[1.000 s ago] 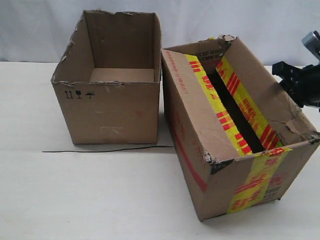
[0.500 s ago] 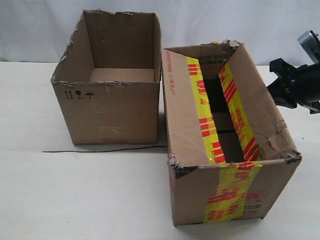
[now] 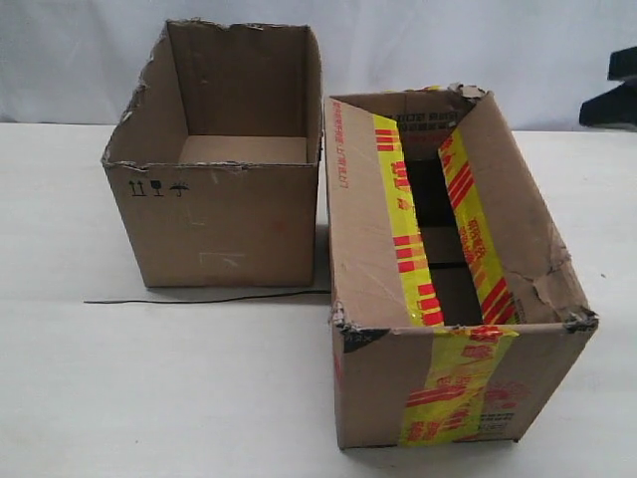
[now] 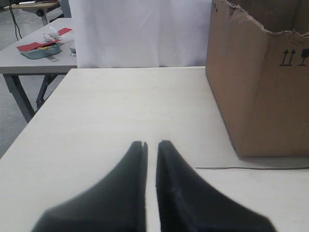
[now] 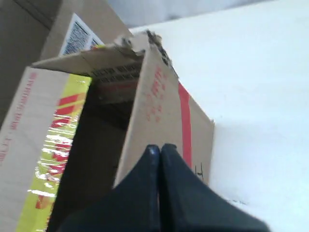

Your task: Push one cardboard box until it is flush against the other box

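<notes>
Okay, so the cardboard box [image 3: 363,239], the one with yellow tape and red print, is sitting on the right side of the desk [image 3: 149,398]. Its top is open and its long side is running from near to far. The other box [image 3: 224,224], plain brown with a ragged rim and little black handling symbols on its near face, is standing just to its left and a bit farther back. The taped one's far left corner is looking pressed right up to the plain one's right wall. A thin shadowy sliver is showing between them lower down though, so I can't tell if they're touching all the way along. The taped box is also sticking out nearer than its neighbour, so the near faces aren't lining up.

A thin black wire [image 3: 199,299] is lying on the desk along the near foot of the plain box.

The left tool [image 4: 151,145] is sitting with its fingers together, only a hairline slit between them. It's gripping nothing and hovering over bare desk left of the plain box, apart from it.

The right tool [image 5: 158,147] is closed too, also holding nothing. Its wrist camera is looking at the taped box's right wall with the red stripe. In the exterior view only a dark bit of the right arm [image 3: 615,100] is poking in at the far right edge, clear of the box.
</notes>
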Robot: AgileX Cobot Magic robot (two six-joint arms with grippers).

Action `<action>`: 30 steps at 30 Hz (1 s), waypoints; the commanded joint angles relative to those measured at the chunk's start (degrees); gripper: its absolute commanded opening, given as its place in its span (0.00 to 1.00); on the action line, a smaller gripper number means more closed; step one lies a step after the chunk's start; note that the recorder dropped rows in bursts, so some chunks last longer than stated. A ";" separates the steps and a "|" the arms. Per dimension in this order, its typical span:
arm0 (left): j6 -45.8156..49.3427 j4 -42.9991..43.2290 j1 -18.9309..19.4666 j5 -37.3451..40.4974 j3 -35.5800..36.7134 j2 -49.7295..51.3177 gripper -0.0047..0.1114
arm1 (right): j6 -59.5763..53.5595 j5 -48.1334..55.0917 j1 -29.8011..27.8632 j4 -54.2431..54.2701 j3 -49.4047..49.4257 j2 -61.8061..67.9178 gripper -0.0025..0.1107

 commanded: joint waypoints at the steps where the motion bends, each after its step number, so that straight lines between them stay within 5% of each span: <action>1: -0.23 -0.39 -0.46 -0.69 0.09 -0.05 0.04 | -3.29 2.01 7.83 -3.77 1.86 -11.68 0.02; 8: -0.23 -0.39 -0.46 -0.69 0.09 -0.05 0.04 | 7.56 3.44 33.79 -28.13 13.25 -33.51 0.02; 16: -0.23 -0.39 -0.46 -0.69 0.09 -0.05 0.04 | 9.85 -1.52 46.27 -34.64 27.86 -38.22 0.02; 20: -0.23 -0.39 -0.46 -0.69 0.09 -0.05 0.04 | 20.18 -1.51 54.54 -47.83 29.57 -36.30 0.02; 24: -0.23 -0.39 -0.46 -0.69 0.09 -0.05 0.04 | 30.24 -1.26 58.16 -58.13 29.66 -32.92 0.02; 30: -0.23 -0.39 -0.46 -0.69 0.09 -0.05 0.04 | 31.92 -3.78 59.00 -58.66 29.68 -24.68 0.02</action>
